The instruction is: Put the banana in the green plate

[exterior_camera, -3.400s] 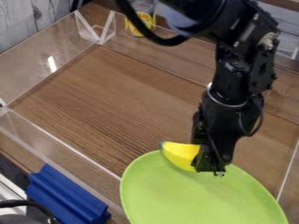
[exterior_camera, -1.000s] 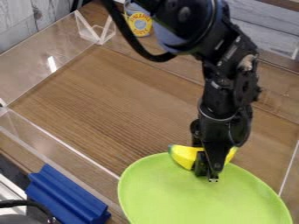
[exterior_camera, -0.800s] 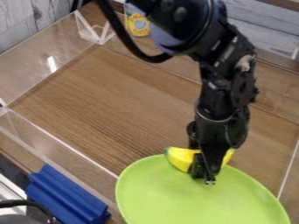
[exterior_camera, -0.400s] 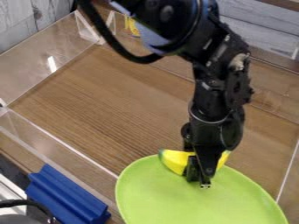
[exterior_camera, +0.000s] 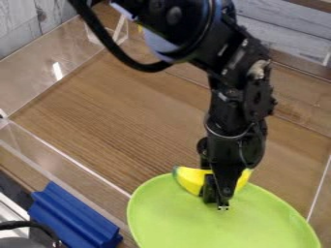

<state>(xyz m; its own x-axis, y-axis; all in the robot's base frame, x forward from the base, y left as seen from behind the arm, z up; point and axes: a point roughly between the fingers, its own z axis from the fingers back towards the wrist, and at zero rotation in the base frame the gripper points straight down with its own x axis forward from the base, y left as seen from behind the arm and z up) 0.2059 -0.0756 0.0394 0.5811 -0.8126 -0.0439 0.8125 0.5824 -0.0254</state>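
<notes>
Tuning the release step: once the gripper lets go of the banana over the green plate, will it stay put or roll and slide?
The banana looks short, plump and curved, so it may rock a little. Its glossy skin on the smooth green plate could slide slightly, though the raised rim should contain it. It appears rigid in the gripper.

Even, soft daylight with faint shadows, small glare spots on the clear walls (exterior_camera: 45,73), slightly low-resolution blur.

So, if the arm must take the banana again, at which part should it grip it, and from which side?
Probably across the plump middle of the banana, coming straight down from above as the gripper points now. The banana is short and curved, lying over the green plate near its far rim. The fingers hide its middle, so the exact pose is uncertain.
</notes>
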